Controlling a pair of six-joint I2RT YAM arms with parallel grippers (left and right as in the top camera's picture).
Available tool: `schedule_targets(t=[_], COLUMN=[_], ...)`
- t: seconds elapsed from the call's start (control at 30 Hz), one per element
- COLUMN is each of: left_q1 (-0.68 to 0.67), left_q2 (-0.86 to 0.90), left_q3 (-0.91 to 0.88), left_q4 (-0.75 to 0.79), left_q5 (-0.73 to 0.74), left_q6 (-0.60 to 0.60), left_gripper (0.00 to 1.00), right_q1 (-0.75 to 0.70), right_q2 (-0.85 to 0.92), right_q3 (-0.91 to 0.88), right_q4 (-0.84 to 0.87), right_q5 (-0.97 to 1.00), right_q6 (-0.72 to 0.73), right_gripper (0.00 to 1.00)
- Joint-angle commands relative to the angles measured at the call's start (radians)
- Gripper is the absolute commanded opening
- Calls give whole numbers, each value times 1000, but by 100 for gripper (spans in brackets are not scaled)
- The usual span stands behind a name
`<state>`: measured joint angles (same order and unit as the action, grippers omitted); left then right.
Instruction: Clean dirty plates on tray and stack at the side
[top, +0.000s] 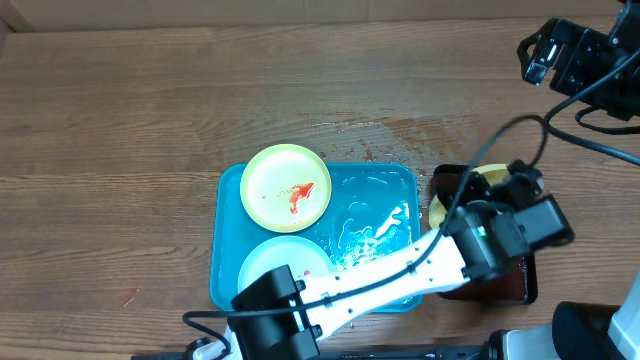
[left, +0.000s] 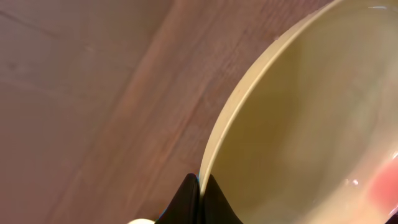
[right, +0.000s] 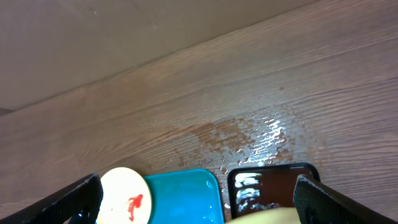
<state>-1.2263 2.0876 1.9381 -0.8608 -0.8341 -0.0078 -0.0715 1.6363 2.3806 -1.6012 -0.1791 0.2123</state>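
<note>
Listing overhead: tray holds smeared yellow-green plate and white plate; left gripper over black tray. Left wrist: jaws pinched on rim of third plate. Right wrist: right gripper spread wide, empty, above wet table.

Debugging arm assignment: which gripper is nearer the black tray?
Left. The left gripper is over the black tray, shut on a yellow-green plate at its rim. The right gripper hangs open beyond the tray's far edge, well apart from it.
</note>
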Motion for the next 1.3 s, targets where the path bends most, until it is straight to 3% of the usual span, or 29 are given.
schedule_targets(t=[0.0, 0.43, 1.07, 1.13, 1.27], left_q1=[7, -16, -26, -25, -22], left_q2=[13, 13, 13, 12, 12], left_q3=[29, 29, 29, 29, 29], left_q4=[11, 136, 152, 127, 55], left_q5=[-124, -247, -247, -143, 217], left_q6=[66, 189, 188, 187, 167], left_gripper=[4, 4, 4, 4, 4], right_q1=[-3, -3, -3, -3, -3], right_q2=[-19, -19, -19, -19, -19], right_q3=[24, 24, 24, 24, 24], right_q4=[3, -7, -20, -21, -24], right_q5=[-6, -18, -18, -18, -18], right_q6=[-4, -4, -4, -4, -4], right_gripper=[100, 100, 100, 100, 100])
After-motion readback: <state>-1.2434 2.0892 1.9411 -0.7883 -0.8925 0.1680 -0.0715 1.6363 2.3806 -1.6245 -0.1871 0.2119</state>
